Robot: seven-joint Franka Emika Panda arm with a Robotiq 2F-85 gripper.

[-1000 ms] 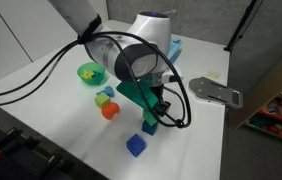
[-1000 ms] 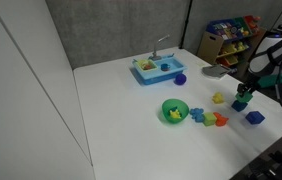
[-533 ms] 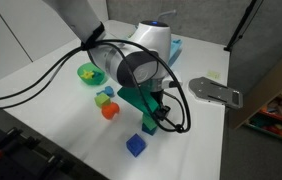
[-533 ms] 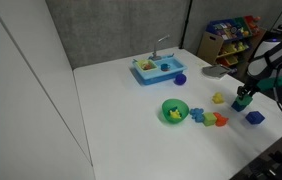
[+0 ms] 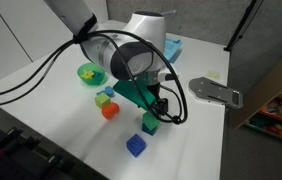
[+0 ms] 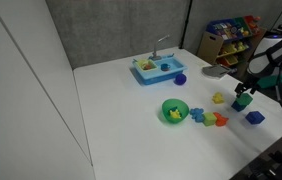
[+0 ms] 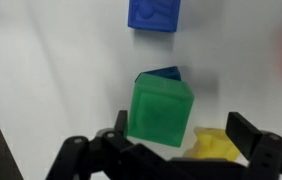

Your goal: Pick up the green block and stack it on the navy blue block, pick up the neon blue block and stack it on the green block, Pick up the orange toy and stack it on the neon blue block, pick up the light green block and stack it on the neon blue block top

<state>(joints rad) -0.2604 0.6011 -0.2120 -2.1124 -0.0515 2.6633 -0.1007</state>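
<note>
The white bench [image 5: 46,115] carries everything, and the toys sit in a loose group towards its near edge in an exterior view. This keeps each piece within easy reach of the arm [image 5: 131,55]. The arm bends over the group with its wrist turned down, so the end effector [image 5: 157,104] points straight at the bench surface, directly above the stack. That vertical pose suits top-down placing and lifting without brushing neighbouring pieces.

In the wrist view the end effector [image 7: 181,140] has its fingers [image 7: 246,132] spread wider than the cube below, and neither pad touches it. It holds nothing. The green block [image 7: 161,112] rests on the navy blue block [image 7: 165,73], of which only a sliver shows at the far edge. The upper cube looks slightly offset but squarely seated, so the first stacking step appears done.

The neon blue block [image 7: 154,12] lies alone on the bench beyond the stack in the wrist view, well apart and free on all sides, and is probably the next thing to fetch. In an exterior view it sits [image 5: 135,146] nearer the bench edge than the stack. A yellow toy [image 7: 216,145] lies just beside the stack on its right, so a careless descent there could nudge it. The orange toy [image 5: 109,112] waits to the right in the wrist view, apart from the stack.
</note>
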